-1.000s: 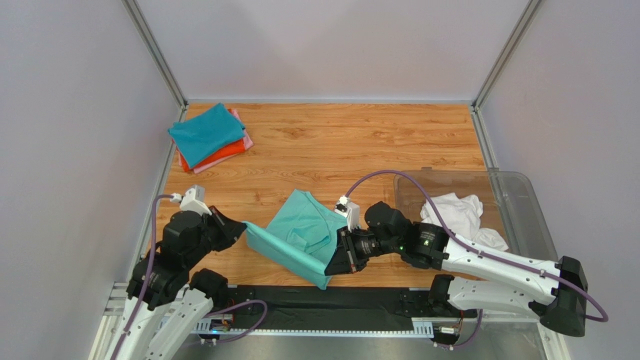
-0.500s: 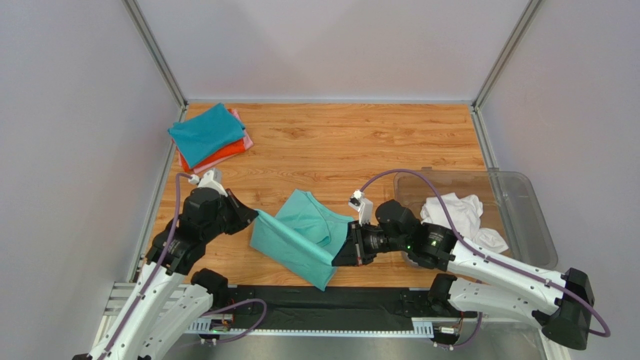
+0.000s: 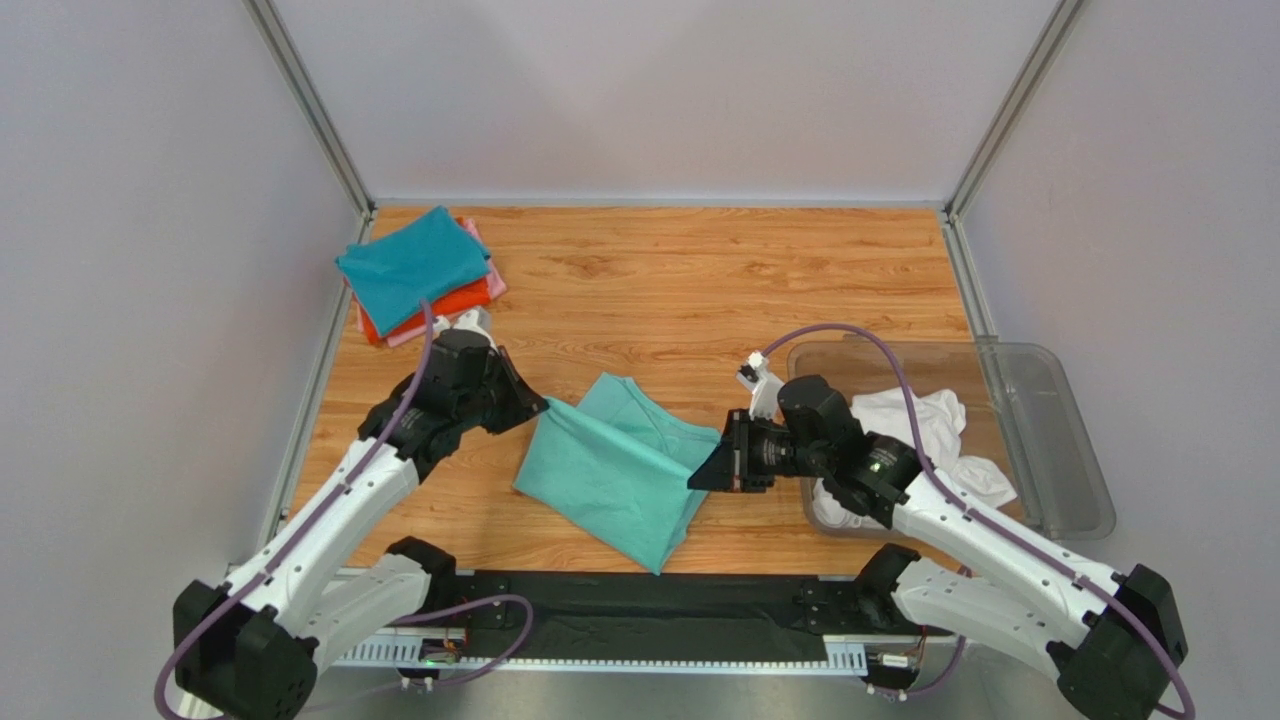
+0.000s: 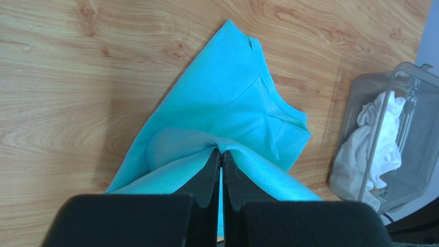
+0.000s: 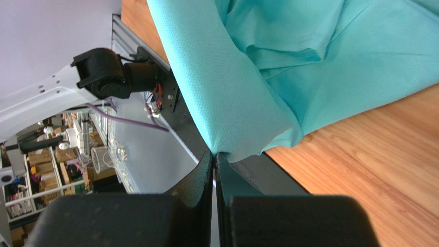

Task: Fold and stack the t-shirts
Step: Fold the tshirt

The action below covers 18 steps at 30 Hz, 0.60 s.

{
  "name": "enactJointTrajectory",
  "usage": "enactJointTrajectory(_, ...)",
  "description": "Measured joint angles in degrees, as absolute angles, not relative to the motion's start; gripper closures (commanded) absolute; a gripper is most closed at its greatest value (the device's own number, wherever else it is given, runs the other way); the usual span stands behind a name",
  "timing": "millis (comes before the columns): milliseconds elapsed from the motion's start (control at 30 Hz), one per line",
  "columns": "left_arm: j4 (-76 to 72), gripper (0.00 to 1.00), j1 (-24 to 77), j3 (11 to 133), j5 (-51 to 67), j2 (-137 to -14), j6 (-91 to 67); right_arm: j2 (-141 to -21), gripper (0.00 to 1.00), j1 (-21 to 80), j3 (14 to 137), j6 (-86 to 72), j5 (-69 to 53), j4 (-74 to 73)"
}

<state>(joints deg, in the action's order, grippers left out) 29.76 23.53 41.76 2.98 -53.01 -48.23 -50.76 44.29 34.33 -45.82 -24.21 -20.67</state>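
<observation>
Mint shirt (image 3: pixel 616 468): middle of the bench (image 3: pixel 676 285), toward the front; partly folded, neck hole on the right side; one edge held up, far corner flat on the wood.
Left claw (image 3: pixel 529 414): fingers together, pinched tight on the left end of the raised edge.
Right claw (image 3: pixel 703 479): fingers together, pinched tight on the right end of the same edge.
Held edge: pulled out between both claws, running left to right, the right end a bit nearer the front.
Shirt from the claws: right between them, drooping down toward the front; a pointy corner close to the front edge.
Stack (image 3: pixel 418 275): far left corner of the bench; teal shirt on top, orange-red and pink under it; well apart from the mint shirt.
Way to the stack: away and to the left of the mint shirt; left arm much nearer to it, right arm far off.
White shirt (image 3: pixel 917 428): crumpled up in the bin (image 3: pixel 1044 435) on the right, just behind the right arm; not folded yet.
Step now, at a guess: folding the mint shirt, both claws sharing one edge.
Next move, at a guess: lay the edge down over the rest, both ends level, to stop a crooked fold.
Left to do, at a guess: finish the mint one, put it on the stack, then fold the white one.
Watch out: soft, floppy cloth; easy to bunch up with one claw ahead of the other.
</observation>
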Motion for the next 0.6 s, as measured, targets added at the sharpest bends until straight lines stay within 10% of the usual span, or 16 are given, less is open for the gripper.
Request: enactJointTrajectory(600, 21.6, 1.00, 25.7, 51.5, 5.6, -74.0, -45.9, -60.5, 1.00, 34.9, 33.8, -40.1, -11.7, -23.5)
